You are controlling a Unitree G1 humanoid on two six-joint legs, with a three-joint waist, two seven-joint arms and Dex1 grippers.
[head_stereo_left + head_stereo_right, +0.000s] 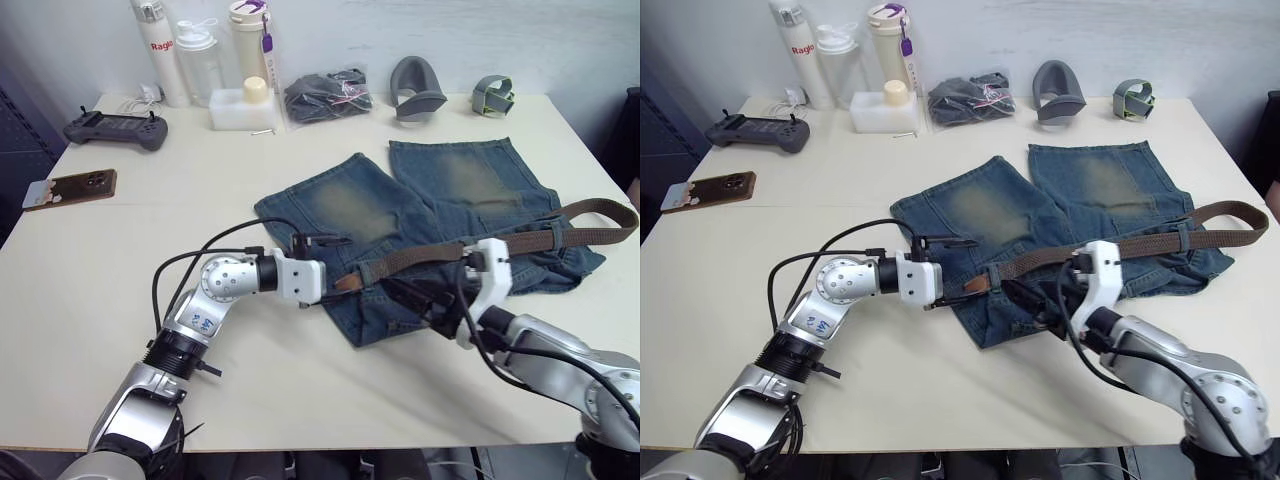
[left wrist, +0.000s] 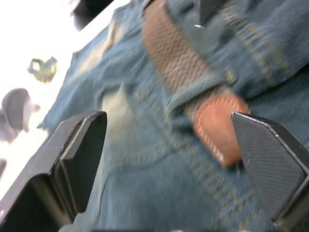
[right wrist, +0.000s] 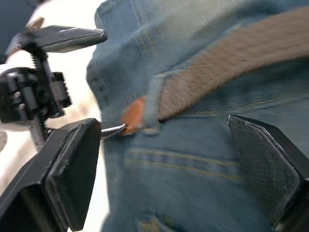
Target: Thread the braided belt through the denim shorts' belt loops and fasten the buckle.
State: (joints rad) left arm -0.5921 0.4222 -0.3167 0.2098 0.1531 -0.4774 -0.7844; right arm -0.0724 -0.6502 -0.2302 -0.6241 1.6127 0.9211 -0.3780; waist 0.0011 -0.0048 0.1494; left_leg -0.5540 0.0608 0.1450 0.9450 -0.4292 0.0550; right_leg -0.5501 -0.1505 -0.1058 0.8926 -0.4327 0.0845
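Both my end effectors, left [image 2: 169,159] and right [image 3: 159,169], are spread; I should pinch the belt [image 2: 176,63] tip [image 2: 219,125] emerging from its loop [image 3: 152,104] and draw it along the shorts [image 1: 420,200].

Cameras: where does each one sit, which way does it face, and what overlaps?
Left and right eye views: on the head, facing forward and down at the table; both arms show.
Left wrist view: on the left wrist, looking along the open left end effector at the braided belt tip.
Right wrist view: on the right wrist, open right end effector over the denim shorts.
Shared: belt and shorts.
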